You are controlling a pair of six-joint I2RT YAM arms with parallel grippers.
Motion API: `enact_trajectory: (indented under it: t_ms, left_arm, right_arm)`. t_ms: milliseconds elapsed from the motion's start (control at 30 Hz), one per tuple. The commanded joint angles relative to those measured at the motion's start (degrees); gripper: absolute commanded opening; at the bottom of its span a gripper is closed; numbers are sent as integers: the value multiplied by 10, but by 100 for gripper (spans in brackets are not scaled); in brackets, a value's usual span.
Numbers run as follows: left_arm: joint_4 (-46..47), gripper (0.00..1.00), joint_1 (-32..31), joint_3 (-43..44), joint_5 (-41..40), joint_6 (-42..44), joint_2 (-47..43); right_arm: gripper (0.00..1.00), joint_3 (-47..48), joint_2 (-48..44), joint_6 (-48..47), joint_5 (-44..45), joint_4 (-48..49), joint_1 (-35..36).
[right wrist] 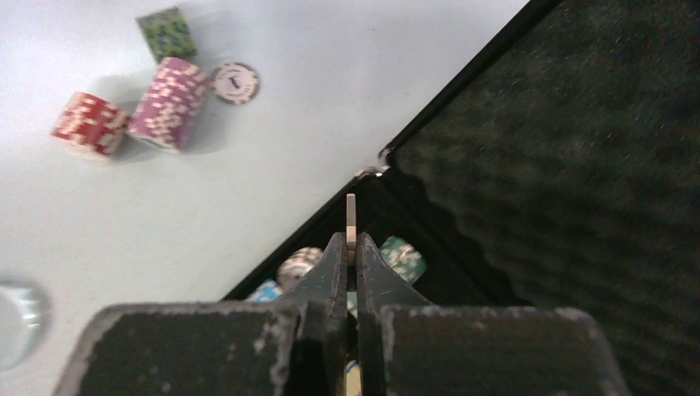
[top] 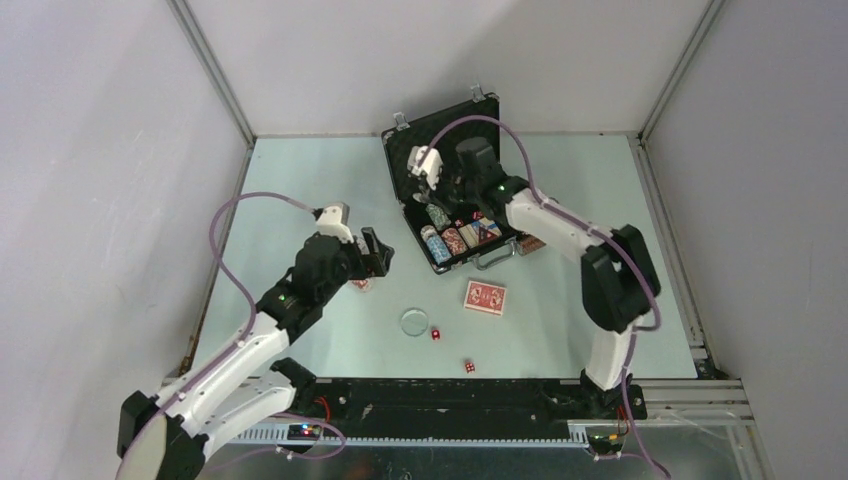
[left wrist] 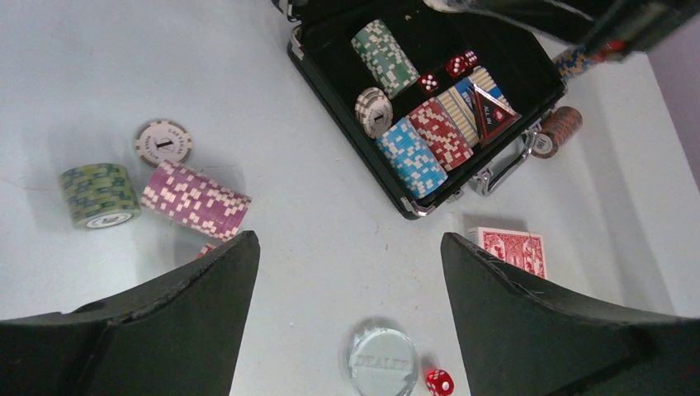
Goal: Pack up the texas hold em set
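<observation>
The black briefcase (top: 445, 128) lies open at the back of the table, foam lid up. In the left wrist view its tray (left wrist: 330, 78) holds green (left wrist: 384, 56), blue (left wrist: 411, 157), red (left wrist: 440, 132) and white (left wrist: 373, 111) chip stacks and three red dice (left wrist: 428, 82). My right gripper (top: 441, 192) hovers over the case, shut on a single pale chip (right wrist: 351, 216) held edge-on. My left gripper (left wrist: 351, 247) is open and empty above the table. Below it lie the clear dealer disc (left wrist: 381, 361) and a red die (left wrist: 438, 382). The red-backed card deck (left wrist: 513, 249) lies to the right.
Loose on the table left of the case are a green stack (left wrist: 99, 195), a purple stack (left wrist: 196, 200), a single white chip (left wrist: 163, 142) and a red stack (right wrist: 91, 124). A brown stack (left wrist: 555, 132) lies by the case handle. A second die (top: 467, 367) lies near the front edge.
</observation>
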Motion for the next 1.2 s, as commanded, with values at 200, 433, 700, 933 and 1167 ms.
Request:
enact_trajectory:
  t_ms: [200, 433, 700, 933, 1167]
  left_arm:
    - [-2, 87, 6, -41, -63, -20, -88]
    - [3, 86, 6, -55, -66, -26, -96]
    - [9, 86, 6, -58, -63, -27, -85]
    - [10, 86, 6, -62, -65, -26, -89]
    - [3, 86, 7, -65, -69, -24, -93]
  right_arm:
    - [0, 231, 164, -196, -81, -190, -15]
    - [0, 325, 236, -255, -78, -273, -14]
    - [0, 365, 282, -288, -59, -327, -12]
    - [0, 408, 323, -290, -48, -353, -11]
    - [0, 425, 349, -307, -45, -373, -6]
